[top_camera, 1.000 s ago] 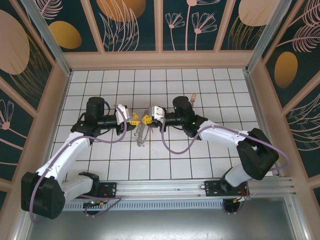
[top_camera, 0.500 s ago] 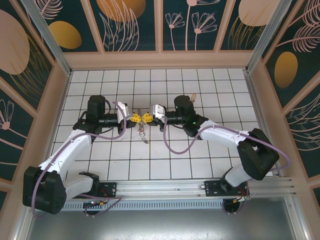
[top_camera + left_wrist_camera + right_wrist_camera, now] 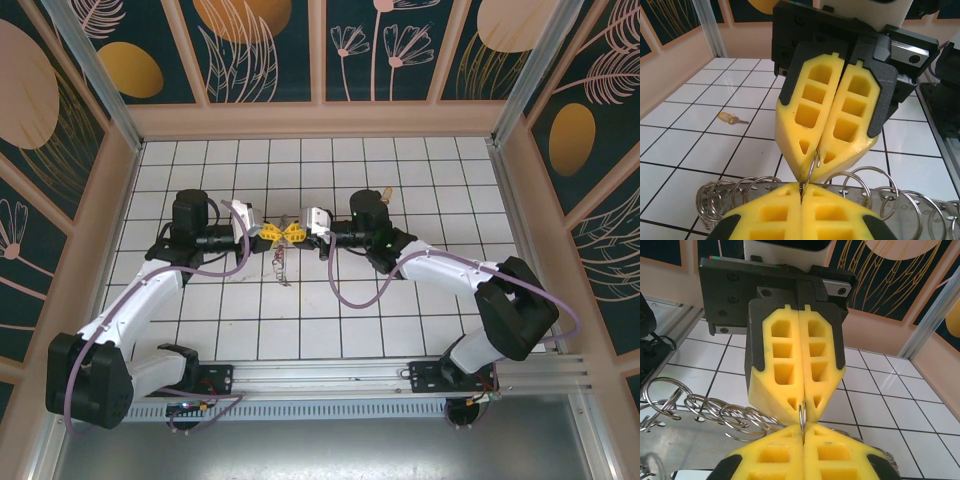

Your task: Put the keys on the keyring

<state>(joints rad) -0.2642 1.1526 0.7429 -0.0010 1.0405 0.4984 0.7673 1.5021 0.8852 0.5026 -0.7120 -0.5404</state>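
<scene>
My left gripper (image 3: 272,233) and right gripper (image 3: 293,232) meet tip to tip above the middle of the tiled floor. Both are shut on the same thin wire loop of the keyring (image 3: 282,262), whose bunch of silvery rings hangs below them. In the left wrist view my left gripper (image 3: 802,194) pinches the keyring's loop (image 3: 811,165) opposite the right gripper (image 3: 811,172). The right wrist view has the right gripper (image 3: 803,434) on the keyring's loop (image 3: 801,416), facing the left gripper (image 3: 801,411). One of the keys (image 3: 386,192), small and brass, lies on the floor behind the right arm; the left wrist view has this key (image 3: 731,118) too.
Many dangling silvery rings (image 3: 862,186) and a flat metal strip (image 3: 685,440) hang just under the fingertips. Wooden walls (image 3: 320,118) and aluminium posts (image 3: 515,180) enclose the white tiled floor (image 3: 420,320). Purple cables (image 3: 350,290) loop beside both arms.
The left gripper closed on the keyring and came up tip to tip with the right one. Both tips rose slightly, lifting the hanging bunch.
</scene>
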